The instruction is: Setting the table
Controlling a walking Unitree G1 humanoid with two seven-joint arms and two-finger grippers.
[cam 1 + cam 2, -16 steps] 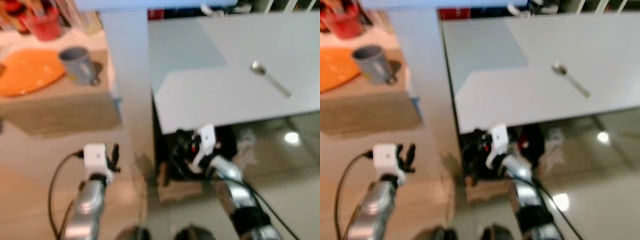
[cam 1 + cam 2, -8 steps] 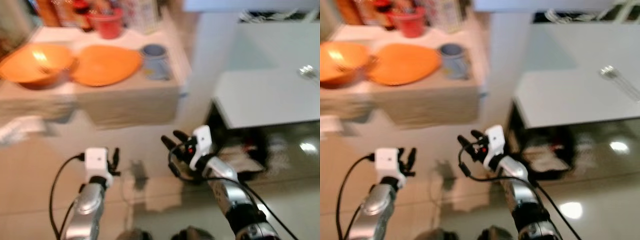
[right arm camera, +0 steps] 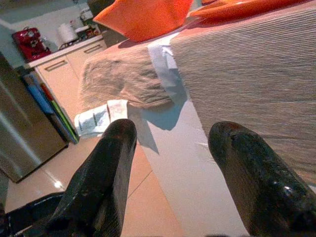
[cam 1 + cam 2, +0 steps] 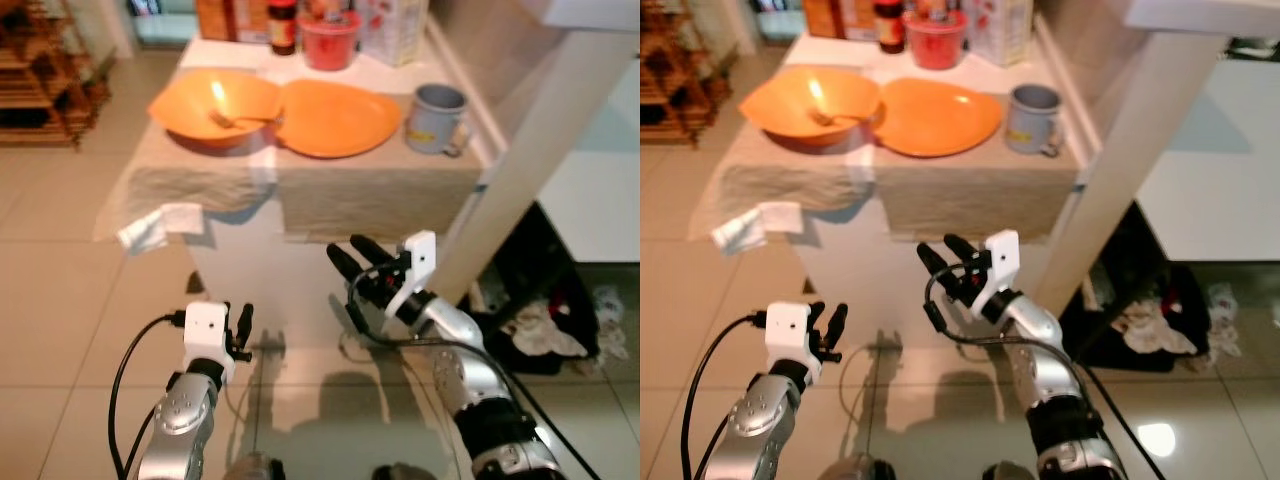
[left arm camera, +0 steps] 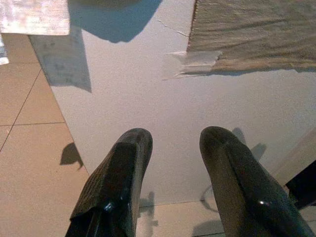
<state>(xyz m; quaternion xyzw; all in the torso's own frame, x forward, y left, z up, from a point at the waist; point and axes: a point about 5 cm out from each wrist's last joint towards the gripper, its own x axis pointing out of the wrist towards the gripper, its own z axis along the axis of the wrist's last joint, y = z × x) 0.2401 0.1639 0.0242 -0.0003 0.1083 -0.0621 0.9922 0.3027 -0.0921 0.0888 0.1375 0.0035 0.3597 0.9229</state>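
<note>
Now, from the left: the left gripper (image 4: pixel 240 325) hangs low over the floor tiles, fingers parted and empty. Farther off on the cloth-covered side table (image 4: pixel 330 195) sit an orange bowl (image 4: pixel 205 105) holding a fork (image 4: pixel 235 121), an orange plate (image 4: pixel 335 117) and a grey mug (image 4: pixel 437 105). The right gripper (image 4: pixel 352 262), raised with fingers spread and empty, is the farther arm; the dishes lie far and above it.

left gripper (image 4: pixel 241 324) held low, fingers parted and empty; right gripper (image 4: pixel 350 260) raised higher on a bent arm, fingers spread and empty.
</note>
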